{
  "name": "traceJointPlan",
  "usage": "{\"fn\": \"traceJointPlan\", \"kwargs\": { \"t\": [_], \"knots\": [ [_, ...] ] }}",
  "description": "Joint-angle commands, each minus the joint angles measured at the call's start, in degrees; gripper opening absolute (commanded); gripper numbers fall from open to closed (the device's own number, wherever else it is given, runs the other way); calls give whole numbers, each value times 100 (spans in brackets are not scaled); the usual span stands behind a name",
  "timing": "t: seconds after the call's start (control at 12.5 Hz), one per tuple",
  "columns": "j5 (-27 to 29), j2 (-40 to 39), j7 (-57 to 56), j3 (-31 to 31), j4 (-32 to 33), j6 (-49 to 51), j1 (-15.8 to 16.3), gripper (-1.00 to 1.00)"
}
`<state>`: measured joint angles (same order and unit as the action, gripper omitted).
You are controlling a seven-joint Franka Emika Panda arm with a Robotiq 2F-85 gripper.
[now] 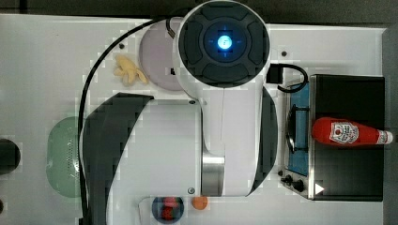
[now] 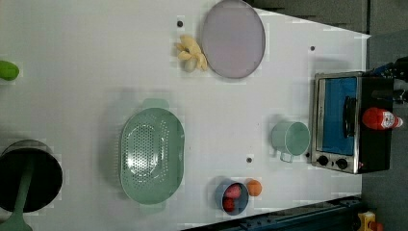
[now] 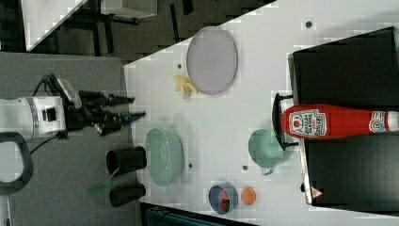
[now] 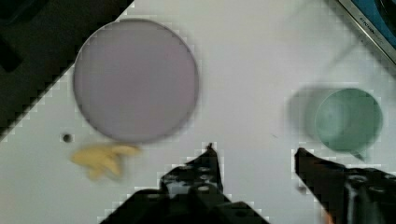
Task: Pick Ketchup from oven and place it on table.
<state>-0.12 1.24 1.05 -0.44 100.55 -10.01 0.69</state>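
Note:
The ketchup (image 1: 345, 132) (image 2: 380, 118) (image 3: 329, 122), a red bottle with a white label and cap, lies on its side on the oven's (image 1: 347, 173) (image 2: 373, 149) (image 3: 348, 66) black top. The oven's blue glass door is shut. My gripper (image 4: 254, 149) (image 3: 137, 107) is open with nothing between its fingers. It hangs high over the white table (image 1: 42, 61) (image 2: 72, 72) (image 4: 247, 60), well away from the oven and the bottle. The wrist view looks down on the stretch between the lilac plate and the green mug.
On the table are a lilac plate (image 4: 135, 79) (image 2: 233, 38), bananas (image 2: 191, 54), a green mug (image 4: 348, 119) (image 2: 291, 137) in front of the oven door, a green colander (image 2: 151, 154), a blue bowl of red fruit (image 2: 231, 196), an orange ball (image 2: 254, 187) and a black pot (image 2: 29, 175).

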Motion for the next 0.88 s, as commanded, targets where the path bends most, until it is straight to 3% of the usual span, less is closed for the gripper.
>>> {"fn": "traceJointPlan", "kwargs": {
  "t": [0.08, 0.24, 0.56, 0.88],
  "knots": [
    [-42, 1738, 146, -228, 592, 984, -211, 58],
    [-44, 1735, 146, -243, 592, 976, -214, 100],
    [-170, 1659, 146, -684, 589, 714, -358, 100],
    [-170, 1197, 146, -1606, 578, 259, -587, 100]
  ]
}}
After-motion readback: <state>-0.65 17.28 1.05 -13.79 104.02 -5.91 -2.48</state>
